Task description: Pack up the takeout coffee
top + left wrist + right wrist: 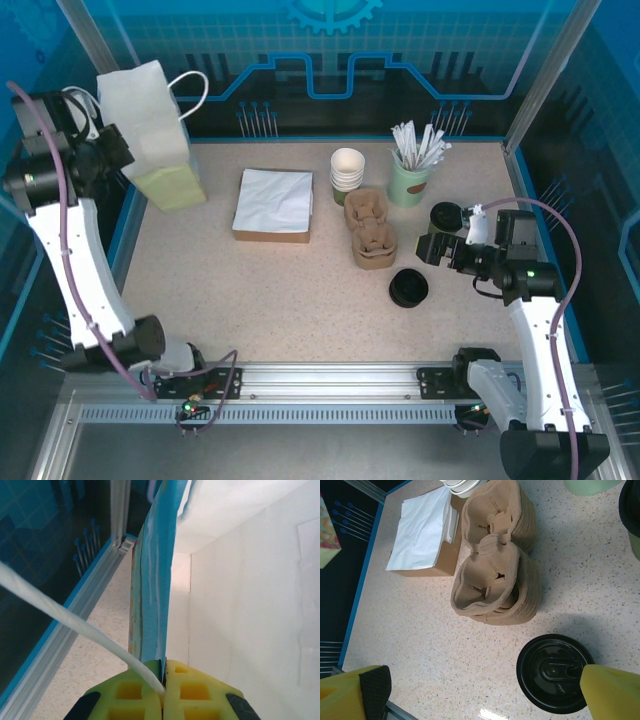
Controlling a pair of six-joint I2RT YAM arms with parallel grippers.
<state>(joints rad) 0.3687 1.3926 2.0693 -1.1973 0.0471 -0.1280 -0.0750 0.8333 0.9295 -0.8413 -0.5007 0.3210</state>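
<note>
Left gripper (163,692): yellow fingers (197,695) pressed together, clamped on the top edge of the white paper bag (150,120). The bag's blue-printed wall rises from between them, and a white cord handle (75,625) runs down to the same pinch. I log the bag as upright, well to the left of the pulp cup carrier (368,232).

Right gripper (482,685): fingers spread wide, nothing between them, hanging above the table (250,290) just right of the carrier's near end.

Takeout coffee (347,170): olive-green paper cup, black lid, upright to the right of the carrier. Both grippers are apart from it.

Carrier: brown, two wells, both empty, lying lengthwise away from me.

Black lid (555,672): flat on the table just near-right of the carrier, under the right finger.

Mint-green cup (410,182): holds white-wrapped sticks, behind and right of the carrier.

White napkins (273,200): stacked on a brown box, left of the carrier.
</note>
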